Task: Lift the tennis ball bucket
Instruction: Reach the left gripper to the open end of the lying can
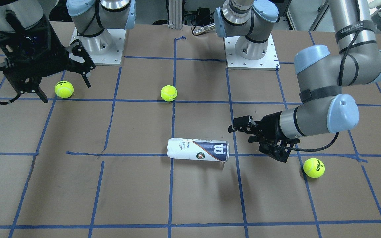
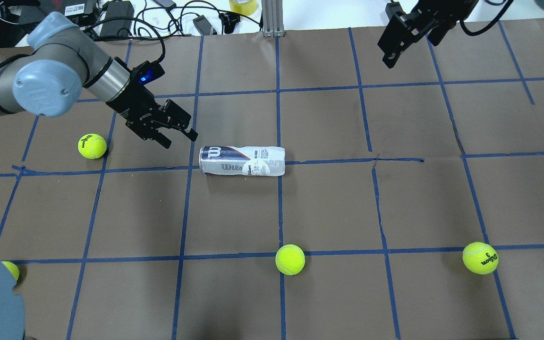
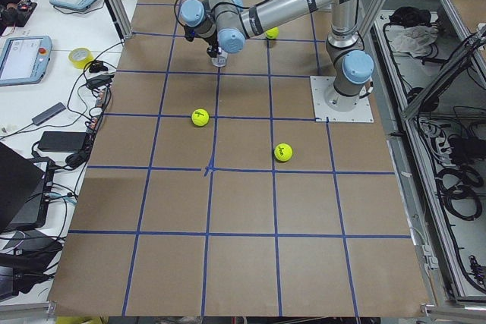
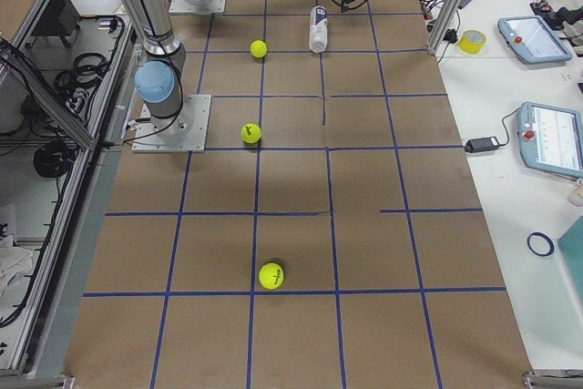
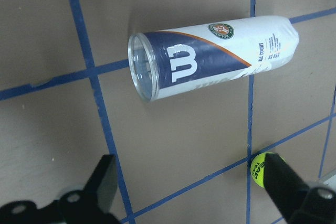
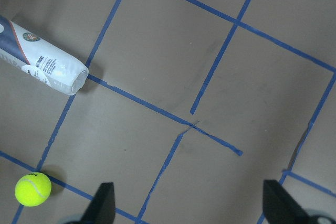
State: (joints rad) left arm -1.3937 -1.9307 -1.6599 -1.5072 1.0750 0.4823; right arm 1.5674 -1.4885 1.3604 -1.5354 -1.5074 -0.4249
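The tennis ball bucket is a clear can with a white and navy Wilson label. It lies on its side mid-table and looks empty. It also shows in the front view and in the left wrist view, where its open mouth faces my left gripper. My left gripper is open and empty. It hovers just beyond that open end, apart from it, and also shows in the front view. My right gripper is open and empty, raised far off at the table's right back; its wrist view shows the can's closed end.
Loose yellow-green tennis balls lie around: one to the left of my left gripper, one in front of the can, one at the near right, one at the near left edge. Blue tape lines grid the brown table.
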